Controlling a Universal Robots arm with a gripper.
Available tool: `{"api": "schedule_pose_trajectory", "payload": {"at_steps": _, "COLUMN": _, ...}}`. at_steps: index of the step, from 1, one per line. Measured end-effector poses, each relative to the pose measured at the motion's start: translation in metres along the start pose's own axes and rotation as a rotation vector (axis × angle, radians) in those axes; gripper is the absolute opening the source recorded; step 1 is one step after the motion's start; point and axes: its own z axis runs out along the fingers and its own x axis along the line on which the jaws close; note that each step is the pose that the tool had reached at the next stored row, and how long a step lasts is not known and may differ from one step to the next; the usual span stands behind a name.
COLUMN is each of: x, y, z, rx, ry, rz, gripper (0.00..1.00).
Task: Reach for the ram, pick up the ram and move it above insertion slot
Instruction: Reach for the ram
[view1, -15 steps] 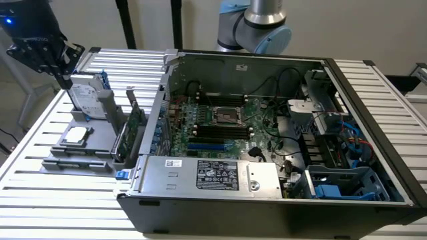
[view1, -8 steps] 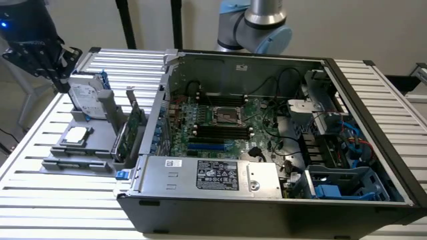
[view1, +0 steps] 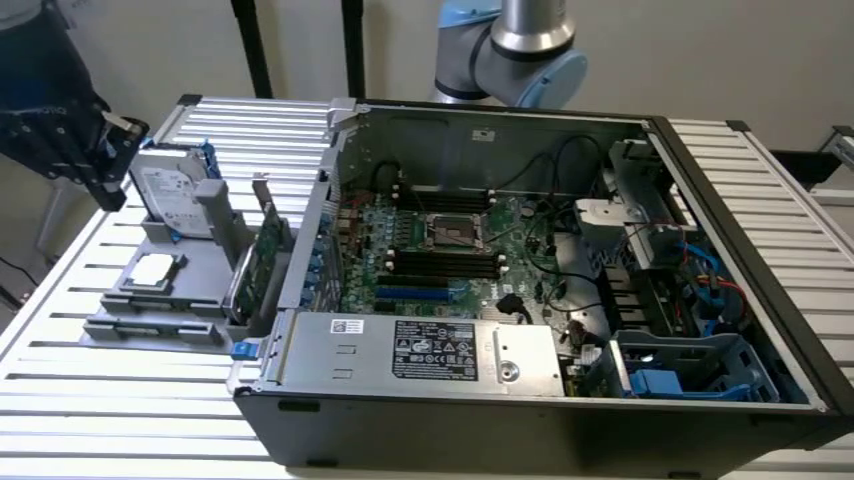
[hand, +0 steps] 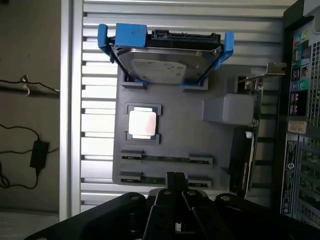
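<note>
Room is widest over the gray tray (hand: 185, 135), which lies flat on the slatted surface (view1: 120, 400), just beside the open computer case (view1: 534, 440), on the exterior view's left of it. At one end of the tray a hard drive (hand: 167, 65) stands upright in a blue bracket. Along the side nearest the case, a green card (view1: 271, 240) stands tall against the case wall. A square chip (hand: 142, 123) lies flat in the middle.

The ram (hand: 165, 159) sits on edge in the tray between two clips, a thin green strip just past the chip and well apart from the hard drive. A second pair of clips (hand: 129, 176) runs alongside, its middle hidden behind my jaws.

My jaws are pressed together with nothing between them. They hover above the tray near the ram and touch nothing.

Inside the case the insertion slot (view1: 447, 265) lies among parallel black slots, between the silver socket (view1: 451, 230) and a blue slot (view1: 414, 294). The case walls rise around them, with the power supply box (view1: 414, 350) near.
</note>
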Motion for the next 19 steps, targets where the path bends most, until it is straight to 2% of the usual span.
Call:
{"api": "schedule_pose_trajectory", "payload": {"at_steps": 4, "x": -0.002, "y": -0.0175, "z": 0.0008, "rx": 0.0, "ry": 0.0002, "rz": 0.0, "gripper": 0.11}}
{"api": "schedule_pose_trajectory", "payload": {"at_steps": 8, "x": -0.008, "y": -0.0277, "z": 0.0025, "rx": -0.0001, "ry": 0.0, "rz": 0.0, "gripper": 0.11}}
{"api": "schedule_pose_trajectory", "payload": {"at_steps": 11, "x": -0.013, "y": -0.0293, "z": 0.0037, "rx": 0.0, "ry": 0.0001, "rz": 0.0, "gripper": 0.11}}
{"api": "schedule_pose_trajectory", "payload": {"at_steps": 17, "x": -0.013, "y": -0.0293, "z": 0.0037, "rx": 0.0, "ry": 0.0013, "rz": 0.0, "gripper": 0.11}}
{"api": "schedule_pose_trajectory", "payload": {"at_steps": 19, "x": -0.013, "y": -0.0293, "z": 0.0037, "rx": 0.0, "ry": 0.002, "rz": -0.014, "gripper": 0.11}}
